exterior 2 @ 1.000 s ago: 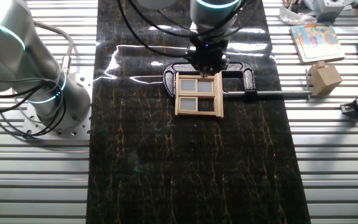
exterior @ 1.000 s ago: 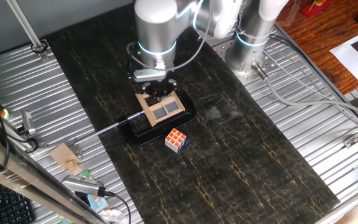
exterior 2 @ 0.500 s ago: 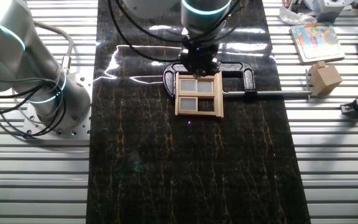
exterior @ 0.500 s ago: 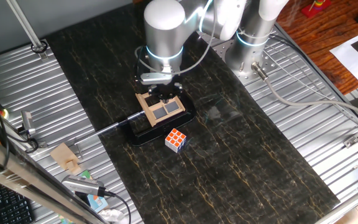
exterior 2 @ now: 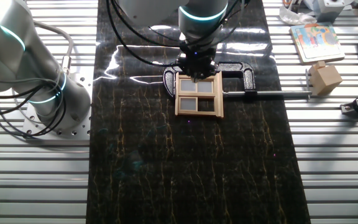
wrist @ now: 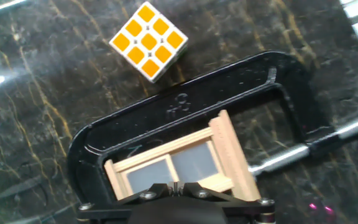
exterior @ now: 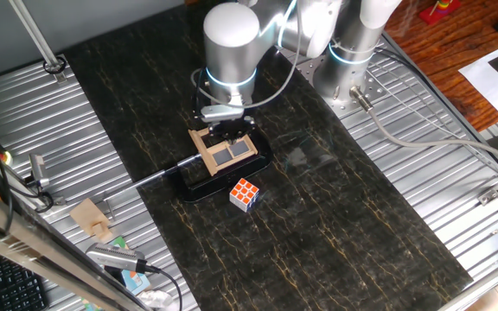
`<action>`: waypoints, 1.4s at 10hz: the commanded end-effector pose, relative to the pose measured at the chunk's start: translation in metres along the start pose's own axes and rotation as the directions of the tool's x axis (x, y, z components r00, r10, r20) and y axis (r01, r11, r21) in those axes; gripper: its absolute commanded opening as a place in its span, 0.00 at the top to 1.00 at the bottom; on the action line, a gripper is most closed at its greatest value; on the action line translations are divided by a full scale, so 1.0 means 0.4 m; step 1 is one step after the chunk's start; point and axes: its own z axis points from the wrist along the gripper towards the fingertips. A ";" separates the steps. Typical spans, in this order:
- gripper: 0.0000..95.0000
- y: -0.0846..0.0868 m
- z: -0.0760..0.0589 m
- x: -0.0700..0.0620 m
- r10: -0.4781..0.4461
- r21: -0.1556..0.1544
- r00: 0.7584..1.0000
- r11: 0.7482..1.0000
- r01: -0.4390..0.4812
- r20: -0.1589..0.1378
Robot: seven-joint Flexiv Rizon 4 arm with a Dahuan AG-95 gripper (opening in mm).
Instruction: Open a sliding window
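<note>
Hand view: the small square light-tan wood sliding window (wrist: pixel 180 165) stands inside a shiny black metal C-clamp (wrist: pixel 185 102), w/ two grey panes showing side by side and smooth pale wood bars around them. The black gripper (wrist: pixel 178 185) sits right at the window's near edge. Its two fingertips (wrist: pixel 194 188) look pressed together w/ only a thin line between them, but whether they pinch any wood, can't tell. A Rubik's cube (wrist: pixel 148 41) w/ nine orange-yellow squares on white lines lies on the far side of the clamp, not touching it. The table top (wrist: pixel 36 93) is dark, glossy stone-look w/ thin gold cracks.

One fixed view: the window (exterior: pixel 224 150) is near the middle of the dark mat, held in the black clamp (exterior: pixel 206 182), and the silver round arm (exterior: pixel 231 47) comes down on its far edge. The gripper (exterior: pixel 225 130) is small and dark there; gap can't be seen. The cube (exterior: pixel 245 194) sits just beside the clamp's near side. A thin metal rod (exterior: pixel 158 174) sticks out from the clamp to the left. Ribbed silver panels (exterior: pixel 405 173) lie on both sides.

Other fixed view: the window (exterior 2: pixel 197 95) shows three grey panes and one empty opening split by a cross. The gripper (exterior 2: pixel 196 71) touches its top edge. A small tan wood block (exterior 2: pixel 325 78) rests well apart on the ribbed metal.
</note>
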 end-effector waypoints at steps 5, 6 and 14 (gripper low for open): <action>1.00 -0.005 0.037 0.003 -0.021 0.002 1.000 1.000 0.021 0.002; 1.00 -0.005 0.040 0.004 -0.022 0.002 1.000 1.000 0.022 0.002; 1.00 0.001 0.059 0.003 -0.024 0.001 1.000 1.000 0.024 0.006</action>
